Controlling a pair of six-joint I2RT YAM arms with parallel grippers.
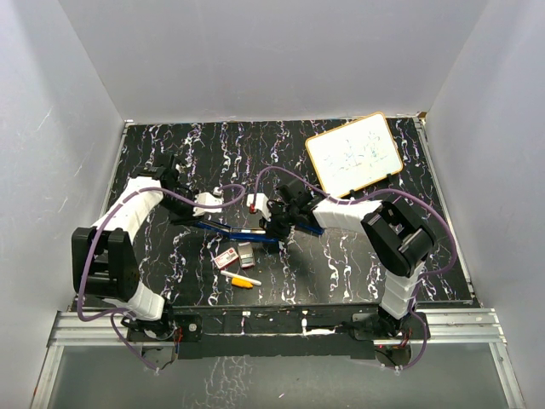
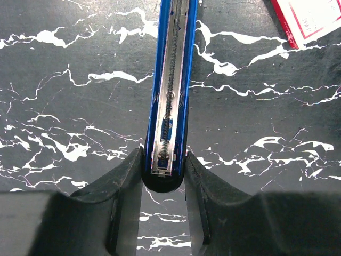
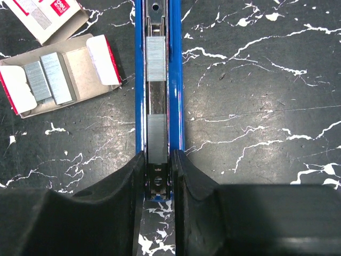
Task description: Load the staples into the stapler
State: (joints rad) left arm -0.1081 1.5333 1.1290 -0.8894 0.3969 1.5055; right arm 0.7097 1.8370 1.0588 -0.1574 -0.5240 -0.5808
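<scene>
Both claws are clamped on the blue stapler [image 3: 158,112], one at each end. Seen from its own wrist, the left claw [image 2: 164,160] has its jaws closed against the blue sides of the arm that carries the long thin spring, the pusher sitting just ahead of the fingers [image 2: 128,186]. The right claw [image 3: 158,160] pinches the open magazine channel the same way, jaws pressed to its outer walls.

From above, the stapler lies folded out long on the black marbled table [image 1: 358,256], stretched between the two arms.

Two staple strips sit inside the channel – one [image 3: 156,58] towards the far end, another [image 3: 156,145] right by the right claw's fingertips, with bare metal between them. Just left of the channel lies the open staple box [image 3: 80,66], red and white, its tray holding two more strips [image 3: 56,77] side by side; the box's sleeve [image 3: 50,16] lies beyond it at the picture's upper edge. A corner of the red-and-white card also shows at the top right of the left wrist view.

A yellow-and-white marker [image 1: 241,279] lies near the box on the near side, and a whiteboard [image 1: 353,153] lies tilted at the far right of the table – well apart from the stapler
</scene>
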